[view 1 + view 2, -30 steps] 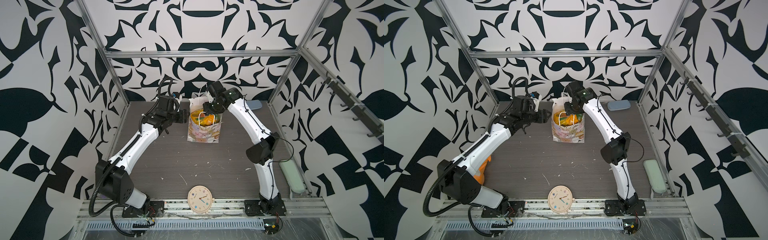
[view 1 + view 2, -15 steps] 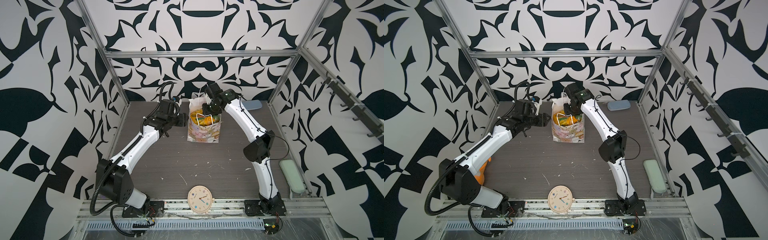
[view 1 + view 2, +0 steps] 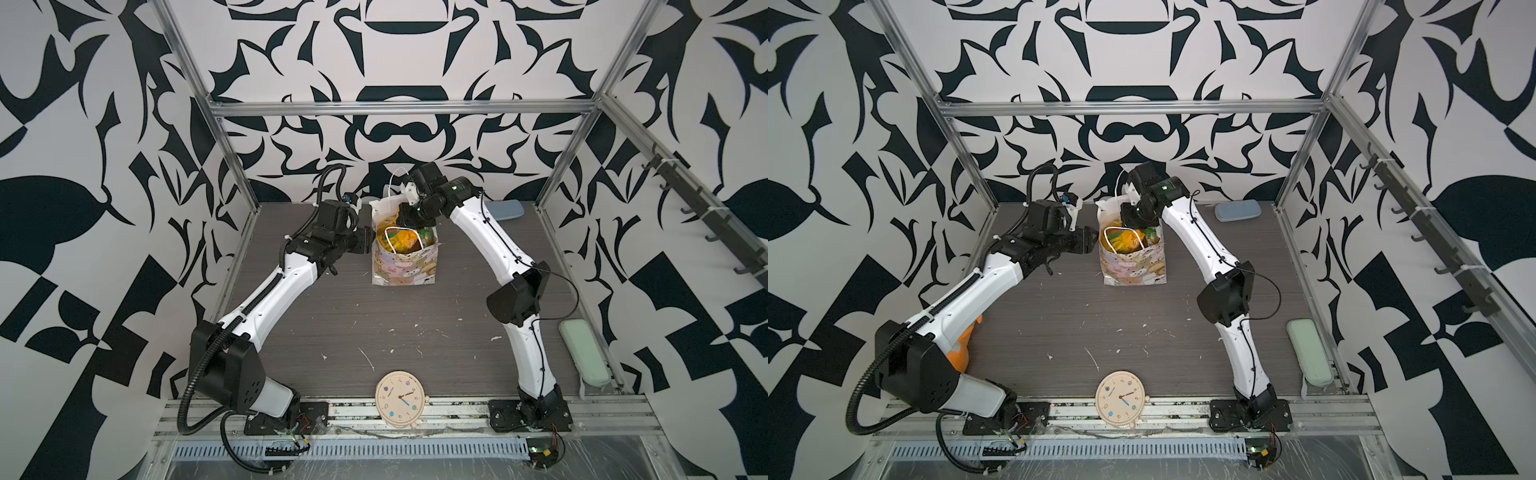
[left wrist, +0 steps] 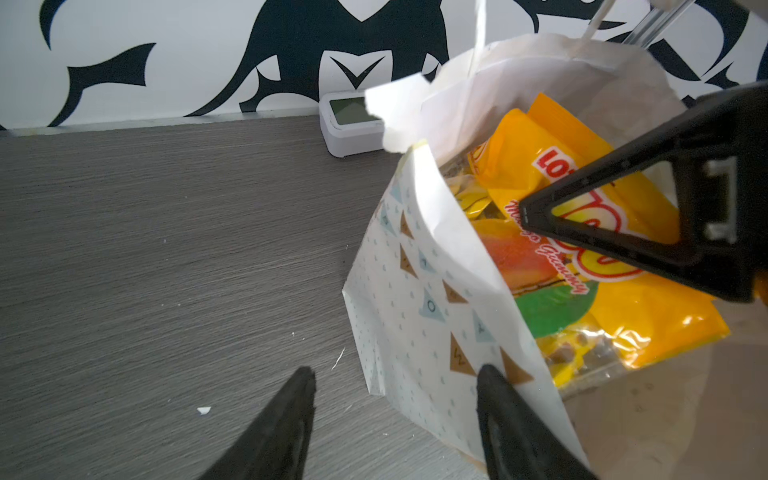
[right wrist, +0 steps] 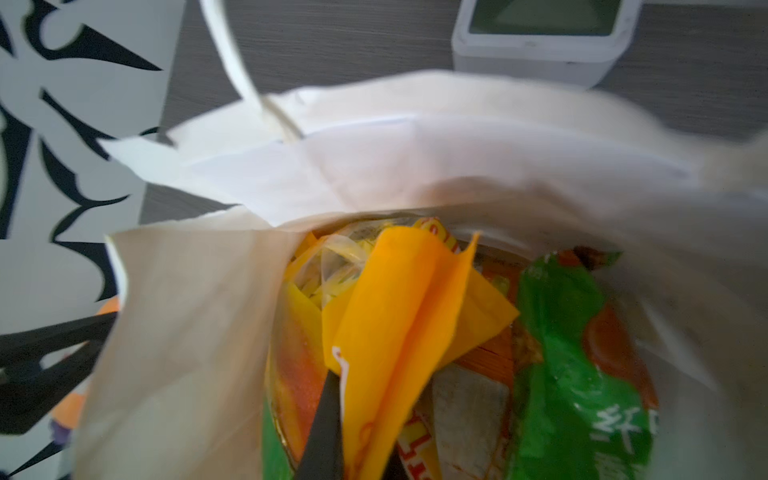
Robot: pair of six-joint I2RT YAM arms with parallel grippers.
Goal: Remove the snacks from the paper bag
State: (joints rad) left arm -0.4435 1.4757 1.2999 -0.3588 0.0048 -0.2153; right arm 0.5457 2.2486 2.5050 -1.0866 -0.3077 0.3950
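Right gripper (image 5: 357, 440) has moved sideways in the mouth of the paper bag (image 3: 405, 272) from where it was a second ago. Its jaws are now pinched tight on the folded top edge of a yellow-orange snack packet (image 5: 395, 316). That packet is still inside the bag, with a green snack packet (image 5: 573, 353) crumpled just beside it and more wrappers underneath. The bag stands upright where it stood before, toward the far edge of the worktop (image 3: 374, 324) and about midway between its left and right edges. The left gripper (image 4: 395, 374) remains at the bag's triangle-printed narrow side. Its jaws are spread apart and hold nothing, and one finger (image 4: 498, 407) lies right against the paper. A small white device with a screen (image 4: 353, 124) sits behind the bag by the far edge. A round clock (image 3: 400, 399) lies at the near edge, a pale green case (image 3: 584, 357) along the right edge and a blue-grey case (image 3: 503, 210) in the far right corner. None of them has shifted.
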